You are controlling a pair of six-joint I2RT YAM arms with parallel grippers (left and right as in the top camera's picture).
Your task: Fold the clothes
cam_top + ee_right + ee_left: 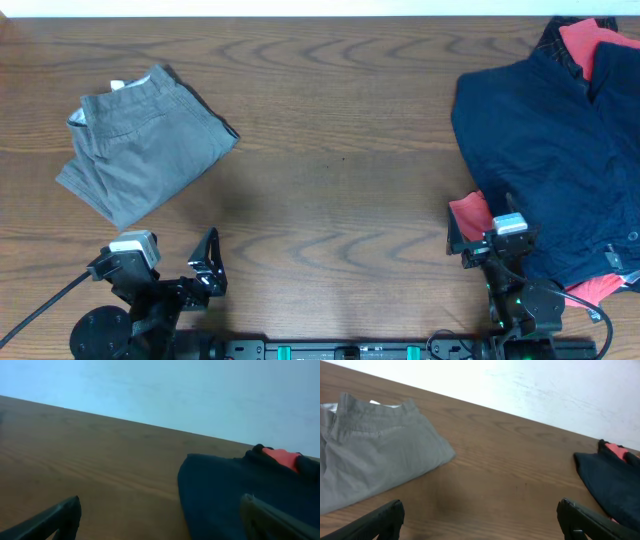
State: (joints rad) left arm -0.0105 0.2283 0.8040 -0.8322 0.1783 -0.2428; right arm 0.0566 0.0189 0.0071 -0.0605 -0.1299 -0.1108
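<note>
The grey trousers lie folded in a compact bundle at the table's left, waistband and white lining toward the back; they also show in the left wrist view. A pile of navy clothes with red cloth lies at the right, also in the right wrist view. My left gripper is open and empty near the front edge, in front of the trousers. My right gripper is open and empty at the front edge of the navy pile.
The wooden table carries both piles. A red garment edge shows under the navy pile beside my right gripper, and more red at the front right. A pale wall lies beyond the table's far edge.
</note>
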